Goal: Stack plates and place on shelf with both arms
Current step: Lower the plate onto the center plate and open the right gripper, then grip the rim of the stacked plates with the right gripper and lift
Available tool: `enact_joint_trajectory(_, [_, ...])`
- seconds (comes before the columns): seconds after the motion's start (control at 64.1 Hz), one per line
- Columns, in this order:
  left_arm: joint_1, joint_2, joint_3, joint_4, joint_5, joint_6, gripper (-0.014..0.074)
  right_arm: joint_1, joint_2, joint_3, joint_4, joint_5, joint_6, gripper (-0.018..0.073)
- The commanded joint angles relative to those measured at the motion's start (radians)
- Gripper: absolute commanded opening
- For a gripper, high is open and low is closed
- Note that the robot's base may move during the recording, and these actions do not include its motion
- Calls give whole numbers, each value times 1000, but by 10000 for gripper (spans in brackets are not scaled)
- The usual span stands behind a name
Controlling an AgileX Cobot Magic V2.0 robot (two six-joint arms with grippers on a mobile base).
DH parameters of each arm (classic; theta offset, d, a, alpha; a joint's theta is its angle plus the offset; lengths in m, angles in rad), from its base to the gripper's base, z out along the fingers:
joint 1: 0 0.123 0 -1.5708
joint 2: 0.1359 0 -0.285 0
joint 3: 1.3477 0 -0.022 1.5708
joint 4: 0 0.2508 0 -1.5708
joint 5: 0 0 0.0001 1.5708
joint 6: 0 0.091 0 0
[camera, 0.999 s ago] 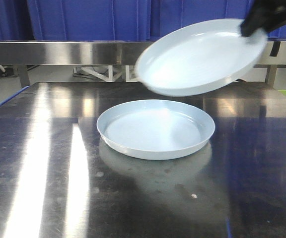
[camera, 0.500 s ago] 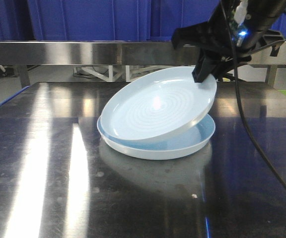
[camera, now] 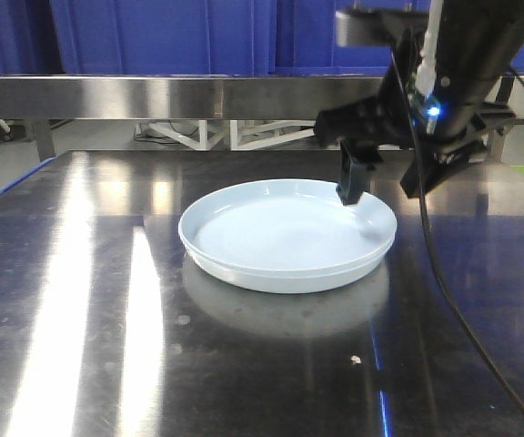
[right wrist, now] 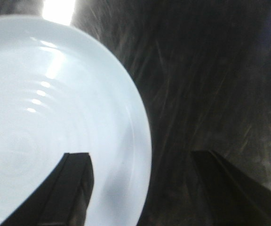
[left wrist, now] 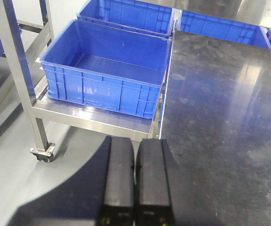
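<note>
At centre of table (camera: 80, 346): plates (camera: 285, 237), nested one in the other, stacking judged done. Right gripper (camera: 382, 189) spread wide astride far-right rim; left gripper (left wrist: 136, 179) pressed closed, empty. Next: right grips rim, tips stack up

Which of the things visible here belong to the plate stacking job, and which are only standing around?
Belong to the job:
- upper plate, nested in the lower plate
- right gripper, open, astride the upper plate's rim
- left gripper, shut, empty

Only standing around:
- empty blue crate on a wheeled steel rack
- steel table, merely carrying the stack
</note>
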Motion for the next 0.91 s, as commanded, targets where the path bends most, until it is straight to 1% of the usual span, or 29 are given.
enact_joint_trajectory(0.0, [1,4,-26,-1,-82,-12,83,0,-25,-33,-4,-34,-9,488])
enact_joint_trajectory(0.125, [1,4,-26,-1,-82,-12,83,0,-1,-33,-4,-35,-9,443])
enact_joint_trajectory(0.281, [1,4,-26,-1,-82,-12,83,0,23,-33,-4,-38,-9,412])
enact_joint_trajectory(0.359, [1,4,-26,-1,-82,-12,83,0,23,-33,-4,-42,-9,365])
enact_joint_trajectory(0.39, [1,4,-26,-1,-82,-12,83,0,23,-33,-4,-46,-9,307])
enact_joint_trajectory(0.406, [1,4,-26,-1,-82,-12,83,0,23,-33,-4,-48,-9,295])
enact_joint_trajectory(0.453, [1,4,-26,-1,-82,-12,83,0,23,-33,-4,-55,-9,187])
enact_joint_trajectory(0.5, [1,4,-26,-1,-82,-12,83,0,23,-35,-4,-61,-9,38])
enact_joint_trajectory(0.515, [1,4,-26,-1,-82,-12,83,0,22,-36,-4,-63,-9,32])
enact_joint_trajectory(0.562, [1,4,-26,-1,-82,-12,83,0,19,-45,-7,-65,-9,72])
enact_joint_trajectory(0.64, [1,4,-26,-1,-82,-12,83,0,1,-65,-18,-67,-9,47])
enact_joint_trajectory(0.765, [1,4,-26,-1,-82,-12,83,-7,-58,-93,-42,-82,-9,50])
enact_joint_trajectory(0.89, [1,4,-26,-1,-82,-12,83,-46,-155,-82,-58,-138,-9,50])
